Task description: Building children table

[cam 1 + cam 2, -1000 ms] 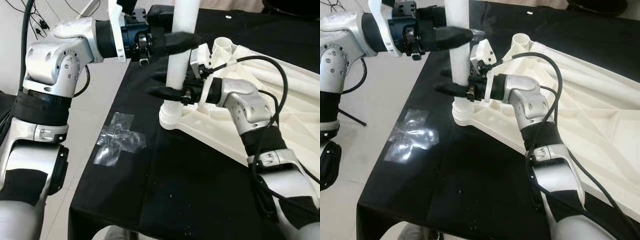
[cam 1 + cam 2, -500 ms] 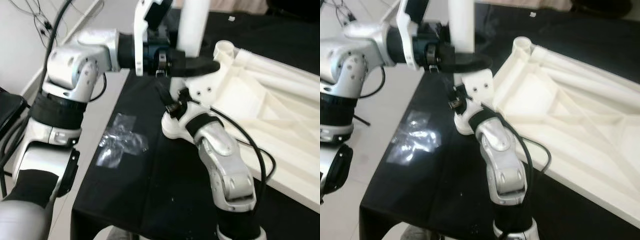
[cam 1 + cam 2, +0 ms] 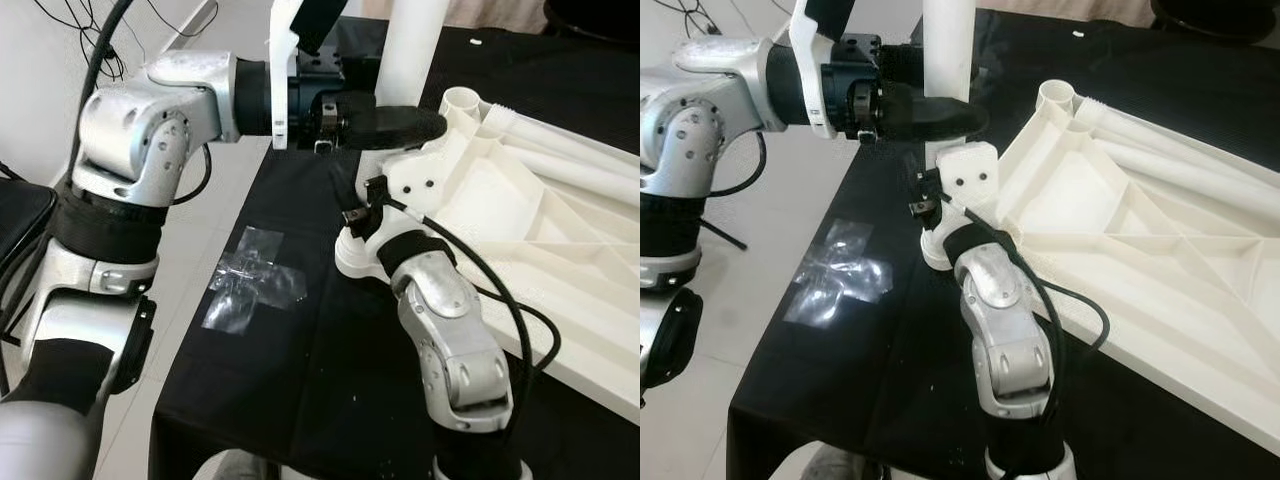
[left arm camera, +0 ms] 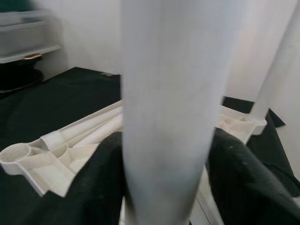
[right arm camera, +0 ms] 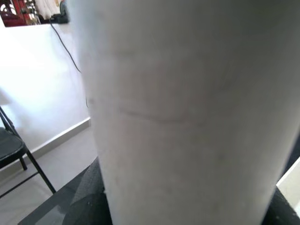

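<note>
A white table leg (image 3: 410, 50) stands upright in the near corner socket (image 3: 352, 262) of the upside-down white tabletop (image 3: 540, 230). My left gripper (image 3: 395, 125) reaches in from the left and is shut on the leg about halfway up; its fingers (image 4: 243, 183) press both sides of the leg (image 4: 164, 117). My right gripper (image 3: 350, 200) is shut on the same leg just above the socket, largely hidden behind its own wrist. In the right wrist view the leg (image 5: 183, 108) sits between the dark fingers (image 5: 84, 201).
The tabletop lies on a black-covered table (image 3: 300, 380) whose left edge drops to the floor; a patch of clear tape (image 3: 250, 290) lies on the black cover. A second open socket (image 3: 462, 100) and loose legs (image 4: 84, 126) lie beyond. Another leg (image 4: 276, 70) stands at a far corner.
My right arm has swung from the right side round to the front of the leg, forearm now pointing away from me. The left gripper keeps its hold higher up. The camera has shifted.
</note>
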Controlling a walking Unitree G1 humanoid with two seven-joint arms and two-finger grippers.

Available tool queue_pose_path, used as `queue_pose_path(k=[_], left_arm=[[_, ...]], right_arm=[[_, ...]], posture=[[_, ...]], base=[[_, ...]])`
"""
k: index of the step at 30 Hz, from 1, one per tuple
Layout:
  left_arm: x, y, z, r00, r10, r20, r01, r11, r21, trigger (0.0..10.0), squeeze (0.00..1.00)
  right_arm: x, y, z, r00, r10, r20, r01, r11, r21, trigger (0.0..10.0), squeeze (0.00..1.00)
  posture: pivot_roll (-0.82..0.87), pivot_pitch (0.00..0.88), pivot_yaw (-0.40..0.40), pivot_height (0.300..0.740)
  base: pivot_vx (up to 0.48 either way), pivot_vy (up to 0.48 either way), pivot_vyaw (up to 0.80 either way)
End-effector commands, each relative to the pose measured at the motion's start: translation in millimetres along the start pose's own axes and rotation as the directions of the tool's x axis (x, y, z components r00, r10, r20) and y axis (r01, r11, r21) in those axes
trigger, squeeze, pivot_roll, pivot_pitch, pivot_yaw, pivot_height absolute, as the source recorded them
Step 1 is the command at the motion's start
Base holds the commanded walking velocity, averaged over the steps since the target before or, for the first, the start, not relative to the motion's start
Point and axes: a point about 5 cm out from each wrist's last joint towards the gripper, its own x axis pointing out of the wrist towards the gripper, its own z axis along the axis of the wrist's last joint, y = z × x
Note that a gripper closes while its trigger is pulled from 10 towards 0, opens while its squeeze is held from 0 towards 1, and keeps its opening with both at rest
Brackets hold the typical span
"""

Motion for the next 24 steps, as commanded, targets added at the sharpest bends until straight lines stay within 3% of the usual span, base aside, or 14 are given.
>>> queue_pose_path(k=[1, 2, 11, 12, 15, 16, 18, 20, 21, 22, 23, 24], left_arm=[[6.6, -17.4, 9.4, 0.993, -0.115, 0.019, 0.114, 0.993, 0.032, 0.0, 0.00], [4.4, -16.7, 4.7, 0.993, -0.116, 0.019, 0.116, 0.993, 0.027, 0.0, 0.00], [-6.5, -6.1, -8.2, 0.995, -0.101, 0.015, 0.101, 0.995, 0.010, 0.0, 0.00], [-7.3, -5.0, -9.6, 0.995, -0.101, 0.014, 0.101, 0.995, 0.009, 0.0, 0.00], [-7.3, -5.0, -9.6, 0.995, -0.101, 0.014, 0.101, 0.995, 0.009, 0.0, 0.00], [-7.5, -5.0, -10.3, 0.995, -0.100, 0.013, 0.099, 0.995, 0.005, 0.0, 0.00], [-6.8, -6.4, -11.5, 0.995, -0.102, 0.012, 0.102, 0.995, 0.000, 0.0, 0.00], [-6.8, -6.4, -11.5, 0.995, -0.102, 0.012, 0.102, 0.995, 0.000, 0.0, 0.00], [-6.6, -6.9, -11.9, 0.995, -0.103, 0.012, 0.103, 0.995, -0.002, 0.0, 0.00], [-6.6, -6.9, -11.9, 0.995, -0.103, 0.012, 0.103, 0.995, -0.002, 0.0, 0.00], [-6.2, -7.2, -12.4, 0.994, -0.106, 0.013, 0.106, 0.994, -0.003, 0.0, 0.00], [-6.2, -7.2, -12.4, 0.994, -0.106, 0.013, 0.106, 0.994, -0.003, 0.0, 0.00]], right_arm=[[-4.9, 2.5, -30.4, 0.980, -0.057, -0.189, 0.070, 0.995, 0.064, 7.6, 0.00], [-5.4, 3.8, -28.6, 0.983, -0.038, -0.182, 0.052, 0.996, 0.074, 10.0, 0.00], [0.0, 0.7, -21.1, 0.991, 0.029, -0.133, -0.023, 0.999, 0.048, 10.0, 0.00], [3.9, -2.4, -17.8, 0.990, 0.077, -0.115, -0.072, 0.996, 0.047, 10.0, 0.71], [3.9, -2.4, -17.8, 0.990, 0.077, -0.115, -0.072, 0.996, 0.047, 10.0, 0.71], [9.4, -4.4, -11.4, 0.977, 0.198, -0.082, -0.192, 0.978, 0.080, 10.0, 1.00], [27.6, -27.4, 8.3, 0.861, 0.508, -0.034, -0.507, 0.861, 0.022, 10.0, 1.00], [27.6, -27.4, 8.3, 0.861, 0.508, -0.034, -0.507, 0.861, 0.022, 10.0, 1.00], [31.7, -36.7, 15.2, 0.811, 0.584, -0.036, -0.584, 0.812, -0.003, 10.0, 1.00], [31.7, -36.7, 15.2, 0.811, 0.584, -0.036, -0.584, 0.812, -0.003, 10.0, 1.00], [34.5, -44.0, 19.9, 0.753, 0.655, -0.061, -0.658, 0.750, -0.075, 10.0, 1.00], [34.5, -44.0, 19.9, 0.753, 0.655, -0.061, -0.658, 0.750, -0.075, 10.0, 1.00]], posture=[[0.04, 0.280, -0.005, 0.740], [0.04, 0.280, -0.003, 0.740], [0.03, 0.281, -0.004, 0.740], [0.03, 0.280, -0.007, 0.740], [0.03, 0.280, -0.007, 0.740], [0.03, 0.280, -0.009, 0.740], [0.03, 0.276, -0.011, 0.740], [0.03, 0.276, -0.011, 0.740], [0.03, 0.276, -0.010, 0.740], [0.03, 0.276, -0.010, 0.740], [0.04, 0.273, -0.007, 0.740], [0.04, 0.273, -0.007, 0.740]], base=[[0.000, 0.000, 0.00], [0.000, 0.000, 0.00], [0.000, 0.000, 0.00], [0.000, 0.000, 0.00], [0.000, 0.000, 0.00], [0.000, 0.000, 0.00], [0.000, 0.000, 0.00], [0.000, 0.000, 0.00], [0.000, 0.000, 0.00], [0.000, 0.000, 0.00], [0.000, 0.000, 0.00], [0.000, 0.000, 0.00]])
